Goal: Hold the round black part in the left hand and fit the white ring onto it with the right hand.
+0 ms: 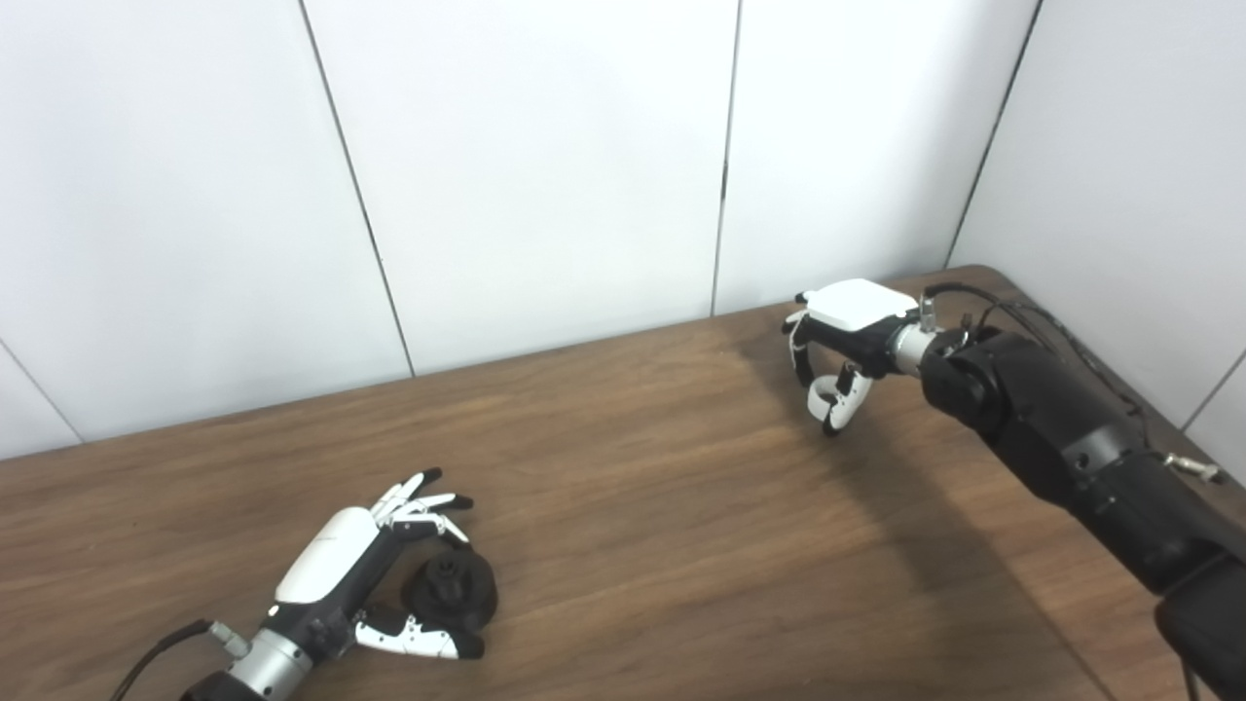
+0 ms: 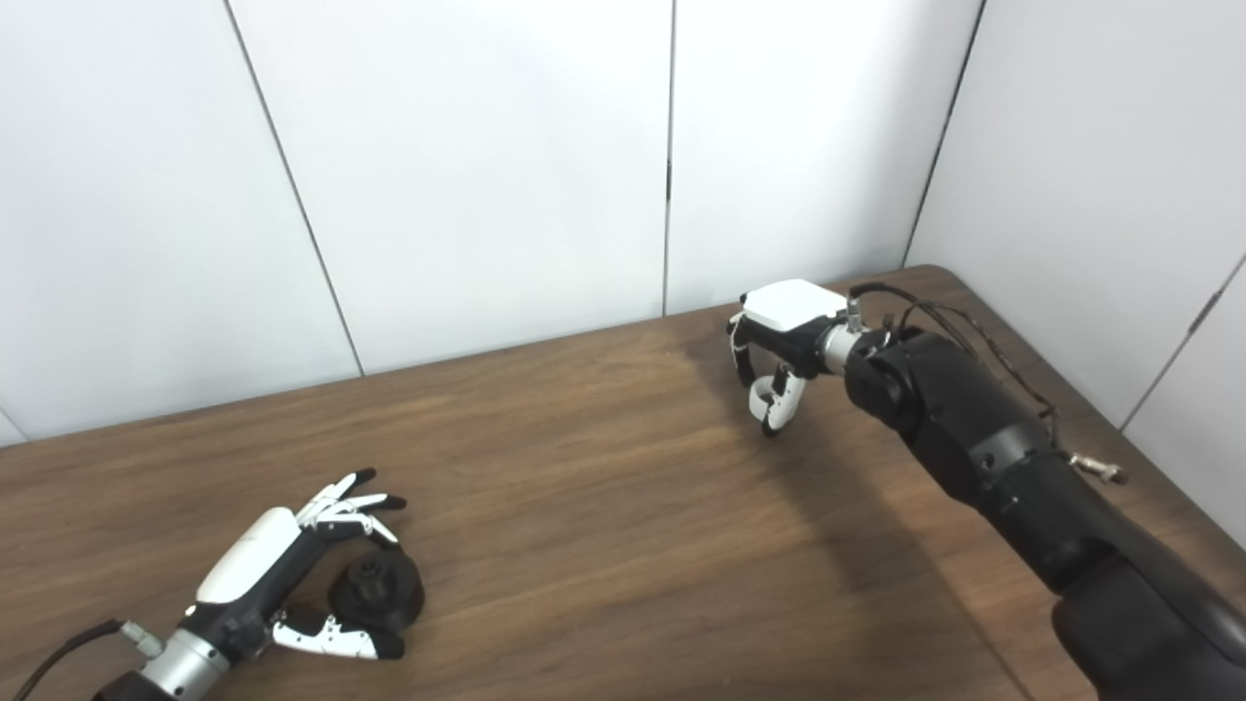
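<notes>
Round black plastic part [image 1: 451,588], disc-shaped with a raised hub, rests on the brown wooden table [image 1: 633,506] between the spread fingers and thumb of the left hand [image 1: 365,570], which cups it loosely without a firm grip. Well apart, near the far right corner, the right hand [image 1: 845,352] curls downward; it holds the white ring. If the left closes off-centre, the part could likely skid away.

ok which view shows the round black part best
The left eye view: the round black part sits nearer the middle there, its raised centre hub visible, between the left hand's fingers and thumb on the table. The right eye view shows the same part, about the same size but nearer the corner.
</notes>
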Robot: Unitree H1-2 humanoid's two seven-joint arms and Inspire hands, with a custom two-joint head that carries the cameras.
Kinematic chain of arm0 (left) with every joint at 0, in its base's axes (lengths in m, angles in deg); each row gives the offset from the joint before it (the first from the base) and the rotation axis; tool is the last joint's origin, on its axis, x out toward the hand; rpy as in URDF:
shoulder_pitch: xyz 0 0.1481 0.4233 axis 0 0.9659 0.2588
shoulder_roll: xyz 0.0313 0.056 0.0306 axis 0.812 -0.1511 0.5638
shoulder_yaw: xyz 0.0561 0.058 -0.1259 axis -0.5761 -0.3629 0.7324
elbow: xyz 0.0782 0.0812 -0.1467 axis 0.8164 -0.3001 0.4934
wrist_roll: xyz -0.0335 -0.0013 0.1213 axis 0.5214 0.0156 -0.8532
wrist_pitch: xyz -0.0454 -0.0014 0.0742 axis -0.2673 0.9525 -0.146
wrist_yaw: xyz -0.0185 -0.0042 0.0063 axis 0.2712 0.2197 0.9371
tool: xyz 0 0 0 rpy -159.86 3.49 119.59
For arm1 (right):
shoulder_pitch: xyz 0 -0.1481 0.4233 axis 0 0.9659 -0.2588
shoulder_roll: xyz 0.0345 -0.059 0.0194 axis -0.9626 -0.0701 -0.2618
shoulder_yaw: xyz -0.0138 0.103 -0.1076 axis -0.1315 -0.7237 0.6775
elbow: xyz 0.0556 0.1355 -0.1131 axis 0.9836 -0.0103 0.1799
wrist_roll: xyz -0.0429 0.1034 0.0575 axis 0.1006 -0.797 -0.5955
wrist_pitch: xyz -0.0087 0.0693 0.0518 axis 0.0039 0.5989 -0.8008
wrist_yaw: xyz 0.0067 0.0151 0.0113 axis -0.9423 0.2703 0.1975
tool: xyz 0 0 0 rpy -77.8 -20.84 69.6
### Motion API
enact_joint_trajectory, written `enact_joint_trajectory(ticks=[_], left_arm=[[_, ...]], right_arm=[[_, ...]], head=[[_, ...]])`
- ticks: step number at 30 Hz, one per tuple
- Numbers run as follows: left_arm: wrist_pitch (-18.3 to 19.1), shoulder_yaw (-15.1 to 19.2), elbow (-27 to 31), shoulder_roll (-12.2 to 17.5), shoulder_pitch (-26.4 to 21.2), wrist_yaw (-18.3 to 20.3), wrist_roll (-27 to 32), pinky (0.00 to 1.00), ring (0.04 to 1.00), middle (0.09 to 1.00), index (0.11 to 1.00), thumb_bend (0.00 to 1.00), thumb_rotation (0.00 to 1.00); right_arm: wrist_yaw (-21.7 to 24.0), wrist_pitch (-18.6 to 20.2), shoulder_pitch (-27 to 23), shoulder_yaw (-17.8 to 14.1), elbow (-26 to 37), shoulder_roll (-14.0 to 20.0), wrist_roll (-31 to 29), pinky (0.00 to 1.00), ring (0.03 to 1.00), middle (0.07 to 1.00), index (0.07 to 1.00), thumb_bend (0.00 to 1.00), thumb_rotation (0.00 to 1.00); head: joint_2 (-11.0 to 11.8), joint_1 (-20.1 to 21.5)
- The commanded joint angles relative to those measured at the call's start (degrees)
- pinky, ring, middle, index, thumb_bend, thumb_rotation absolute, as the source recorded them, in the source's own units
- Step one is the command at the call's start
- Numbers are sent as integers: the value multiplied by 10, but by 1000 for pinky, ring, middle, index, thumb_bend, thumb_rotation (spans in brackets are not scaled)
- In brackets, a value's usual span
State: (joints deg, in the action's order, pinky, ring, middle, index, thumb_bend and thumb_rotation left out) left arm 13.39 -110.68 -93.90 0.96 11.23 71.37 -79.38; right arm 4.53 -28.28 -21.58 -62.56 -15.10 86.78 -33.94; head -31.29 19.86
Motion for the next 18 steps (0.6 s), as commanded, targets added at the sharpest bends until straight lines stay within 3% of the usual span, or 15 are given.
enact_joint_trajectory(ticks=[1,18], left_arm=[[6,-5,-6,13,12,-7,-2,1000,1000,848,480,525,58],[6,-1,-8,13,11,-4,-2,1000,1000,849,480,526,57]], right_arm=[[-4,-5,-17,-9,6,21,-2,1000,1000,899,493,524,149],[3,-5,-12,-14,13,36,-6,1000,1000,902,493,524,148]], head=[[0,0],[2,1]])
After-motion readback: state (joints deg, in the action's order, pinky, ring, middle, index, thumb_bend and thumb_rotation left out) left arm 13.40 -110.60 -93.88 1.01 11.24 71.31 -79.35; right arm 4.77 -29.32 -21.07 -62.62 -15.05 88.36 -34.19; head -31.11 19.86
